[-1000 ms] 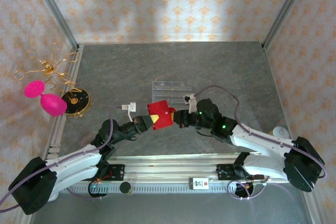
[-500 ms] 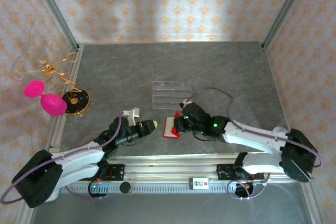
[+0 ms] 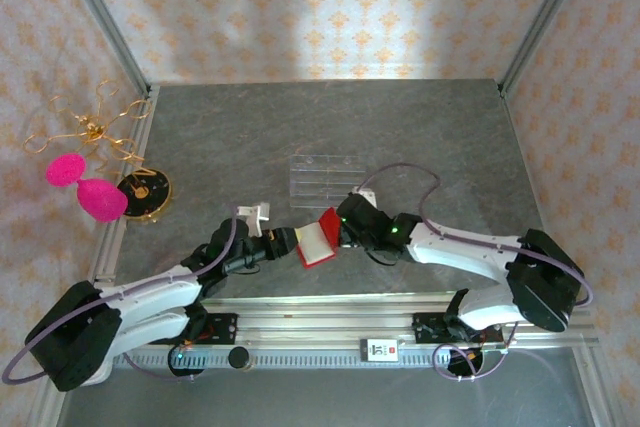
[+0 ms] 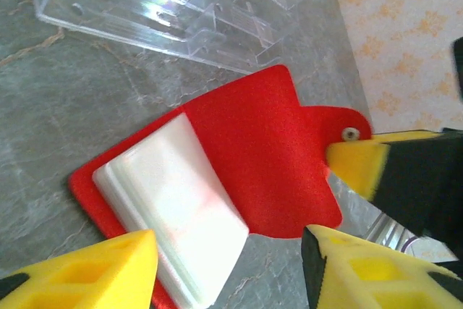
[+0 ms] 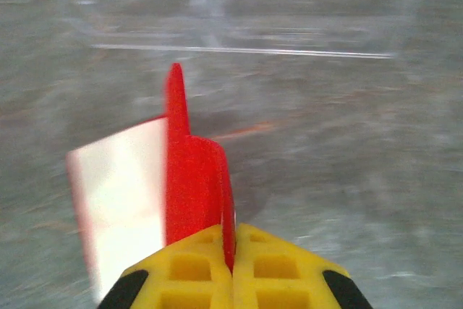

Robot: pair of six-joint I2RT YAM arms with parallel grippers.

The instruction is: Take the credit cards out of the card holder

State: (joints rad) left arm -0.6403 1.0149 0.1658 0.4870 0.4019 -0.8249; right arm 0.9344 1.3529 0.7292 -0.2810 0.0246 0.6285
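Left wrist view: card holder (image 4: 268, 157) sits open at 6 o'clock of the clear tray (image 4: 166, 12). The right gripper (image 5: 233, 251) pinches its tab at 3 o'clock; the left gripper (image 4: 228, 251) stands spread. The credit cards (image 4: 173, 208), a pale stack inside, are judged light, stiff and slick: take the exposed edge.

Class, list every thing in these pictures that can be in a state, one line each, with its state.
card holder, unfolded, clear sleeves exposed, red flap pinched by the right gripper
right gripper, shut on the card holder
left gripper, open, poised at the clear sleeves, gripping nothing
clear slotted tray, slots empty
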